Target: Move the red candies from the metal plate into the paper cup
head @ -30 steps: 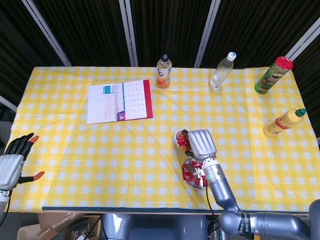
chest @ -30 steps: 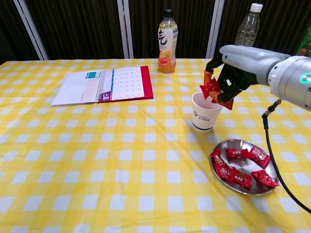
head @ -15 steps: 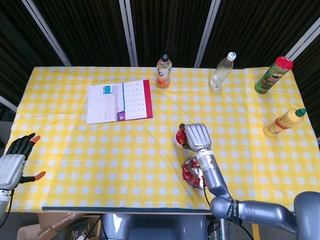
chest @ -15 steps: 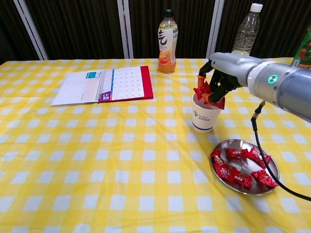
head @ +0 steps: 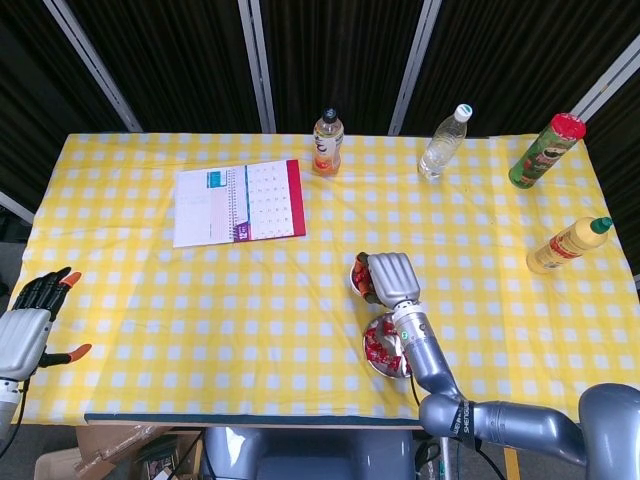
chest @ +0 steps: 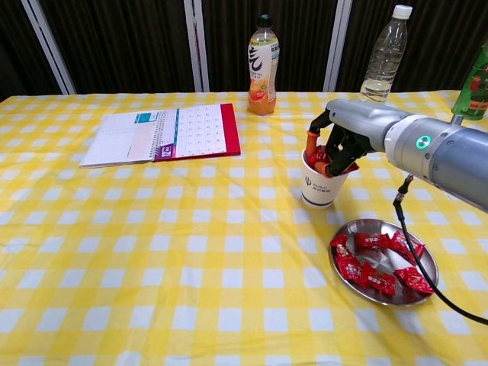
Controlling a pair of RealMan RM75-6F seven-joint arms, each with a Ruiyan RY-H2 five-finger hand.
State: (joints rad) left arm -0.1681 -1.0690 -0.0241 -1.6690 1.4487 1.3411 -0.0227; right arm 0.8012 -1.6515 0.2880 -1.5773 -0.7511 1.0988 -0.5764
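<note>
Red candy point(chest: 319, 158), right hand point(chest: 339, 137), paper cup point(chest: 320, 187)

A staged test room, not a home: black curtains point(chest: 114, 38) with metal poles point(head: 258, 60) back a table point(head: 150, 300) in yellow checked cloth, beyond the fingers.

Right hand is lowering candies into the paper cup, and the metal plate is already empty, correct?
Not quite. The right hand does hold red candies at the paper cup, but the metal plate is not empty: the chest view shows several red candies on it.
</note>
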